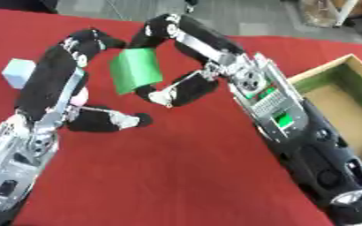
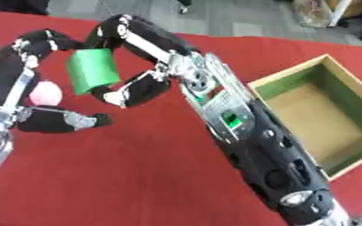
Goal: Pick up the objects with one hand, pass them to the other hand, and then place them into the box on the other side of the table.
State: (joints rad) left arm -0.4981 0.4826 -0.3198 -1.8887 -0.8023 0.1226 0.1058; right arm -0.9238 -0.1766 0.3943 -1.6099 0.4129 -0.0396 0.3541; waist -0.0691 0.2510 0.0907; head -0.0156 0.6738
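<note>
Right hand (image 1: 176, 66): we see its fingers and thumb curled round the green block (image 1: 135, 70), raised above the desk (image 1: 176, 176).
Left hand (image 1: 84, 66): we see its fingers open near the block's left edge.
Box (image 2: 315, 119): open, at the desk's right edge.
Pale blue cube (image 1: 18, 73): near the left edge.
Pink ball (image 2: 45, 93): beside the left arm.

My worktop (image 1: 176, 176) is covered in red cloth. Past its far edge I see grey floor (image 1: 238, 17), plus something pale and wooden-looking in the top right corner (image 2: 331, 11).
</note>
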